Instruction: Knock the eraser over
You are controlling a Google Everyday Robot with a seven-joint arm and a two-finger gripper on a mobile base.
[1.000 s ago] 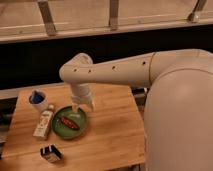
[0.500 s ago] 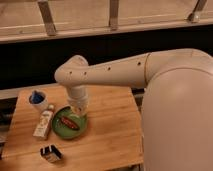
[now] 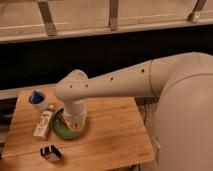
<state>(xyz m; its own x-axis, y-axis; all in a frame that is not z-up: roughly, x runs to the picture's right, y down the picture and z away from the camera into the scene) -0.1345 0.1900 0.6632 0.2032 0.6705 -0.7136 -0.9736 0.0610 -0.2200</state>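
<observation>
green plate [image 3: 57, 128] (half out of sight) under white tool [image 3: 76, 120], eraser [image 3: 51, 153] apart

Smooth pale plastic pincer [image 3: 75, 123] over green plate [image 3: 58, 128]; matt wooden table [image 3: 112, 137].

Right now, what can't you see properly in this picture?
All in the camera view:
1. The claw hangs over the green plate; the arm covers most of what lies on it.
2. The white bottle: its label is too small to read.
3. The blue object at the wooden table's far corner is too blurred to name.
4. The eraser: its far side faces away.
</observation>
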